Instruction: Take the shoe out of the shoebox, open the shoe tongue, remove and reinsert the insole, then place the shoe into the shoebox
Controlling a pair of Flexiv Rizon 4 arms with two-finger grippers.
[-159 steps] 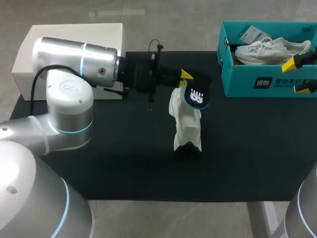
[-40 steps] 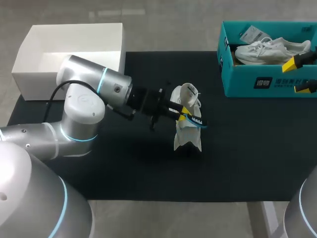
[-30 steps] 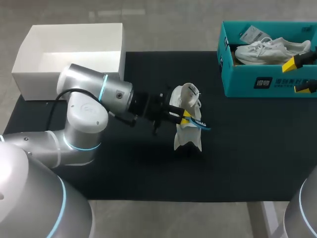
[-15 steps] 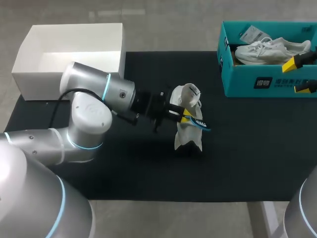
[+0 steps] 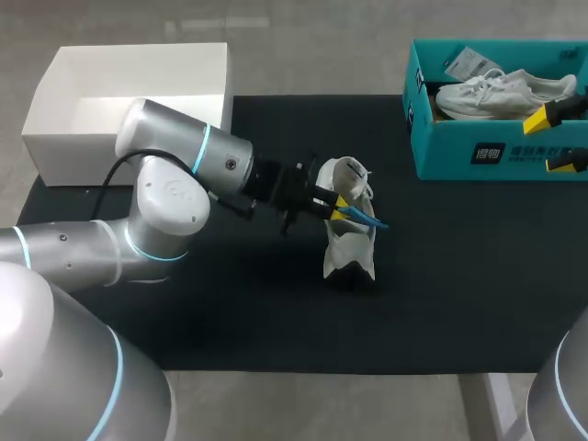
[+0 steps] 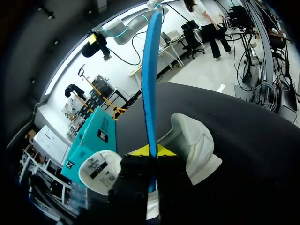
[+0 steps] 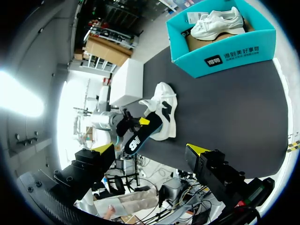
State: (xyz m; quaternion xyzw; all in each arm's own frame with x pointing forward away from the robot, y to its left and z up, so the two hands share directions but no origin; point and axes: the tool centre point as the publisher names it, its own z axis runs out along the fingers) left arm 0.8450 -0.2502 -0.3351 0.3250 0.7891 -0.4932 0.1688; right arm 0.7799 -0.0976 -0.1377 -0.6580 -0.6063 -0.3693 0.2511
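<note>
Blue insole (image 5: 369,220) is clamped edge-on in the left hand (image 5: 342,209), its lower end at the mouth of the white shoe (image 5: 347,250), which stands on its sole mid-desk (image 5: 459,276), well apart from the teal shoebox (image 5: 459,156). The right hand (image 5: 548,141) hangs open by that box. This looks like the reinsertion step; the next move calls for sliding the insole down flat inside.

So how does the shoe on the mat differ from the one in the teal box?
The shoe on the mat stands in the open; the boxed shoe lies sideways inside the teal shoebox. The shoe on the mat has a blue insole at its opening, held by the left gripper; the boxed shoe is untouched. Both are white sneakers.
</note>
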